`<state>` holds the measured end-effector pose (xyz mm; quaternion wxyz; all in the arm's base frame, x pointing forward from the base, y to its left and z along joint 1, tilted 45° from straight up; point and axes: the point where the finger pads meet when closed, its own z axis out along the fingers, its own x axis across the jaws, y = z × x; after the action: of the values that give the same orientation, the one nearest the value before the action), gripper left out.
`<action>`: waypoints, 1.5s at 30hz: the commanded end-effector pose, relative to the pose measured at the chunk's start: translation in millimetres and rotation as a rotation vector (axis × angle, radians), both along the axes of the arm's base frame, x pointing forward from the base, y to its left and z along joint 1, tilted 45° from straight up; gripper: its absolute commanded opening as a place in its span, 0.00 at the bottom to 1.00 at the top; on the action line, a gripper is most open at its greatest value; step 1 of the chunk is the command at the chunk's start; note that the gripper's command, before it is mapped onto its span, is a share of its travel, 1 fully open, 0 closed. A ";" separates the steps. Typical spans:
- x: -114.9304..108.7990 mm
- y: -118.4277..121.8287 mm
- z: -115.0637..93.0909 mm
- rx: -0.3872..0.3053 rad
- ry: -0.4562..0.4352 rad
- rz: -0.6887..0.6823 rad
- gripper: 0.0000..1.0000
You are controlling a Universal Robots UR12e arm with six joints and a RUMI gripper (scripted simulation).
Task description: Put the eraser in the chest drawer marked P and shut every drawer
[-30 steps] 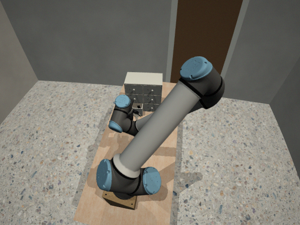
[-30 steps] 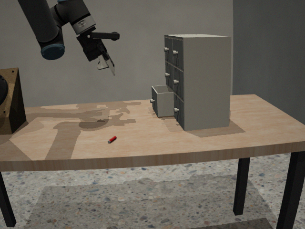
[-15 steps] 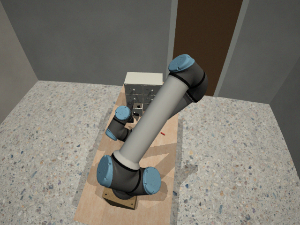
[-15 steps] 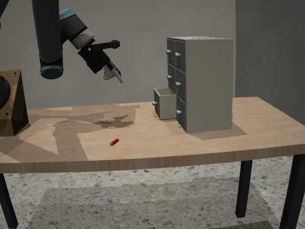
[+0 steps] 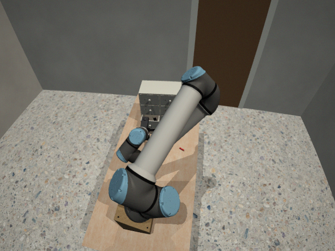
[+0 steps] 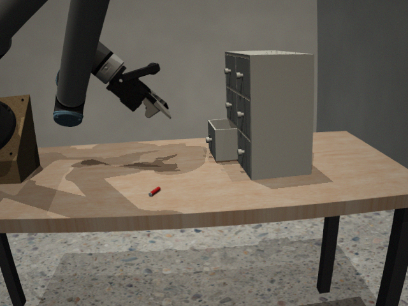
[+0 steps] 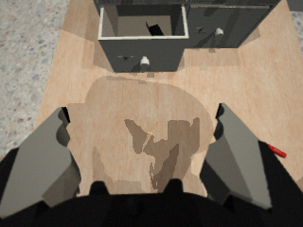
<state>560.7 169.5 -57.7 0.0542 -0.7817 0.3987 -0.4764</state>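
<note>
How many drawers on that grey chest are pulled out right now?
1: the bottom drawer of the grey chest, far column in the exterior view, stands open. The five other drawers look shut.
</note>
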 end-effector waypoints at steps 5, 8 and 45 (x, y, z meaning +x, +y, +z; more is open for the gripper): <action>6.5 -2.6 -5.4 0.017 -0.044 0.049 1.00; 7.1 -2.9 -5.9 0.018 -0.048 0.053 1.00; 7.3 -3.0 -6.0 0.018 -0.050 0.055 0.20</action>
<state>568.1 166.2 -64.1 0.0840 -0.7797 0.3802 -0.4904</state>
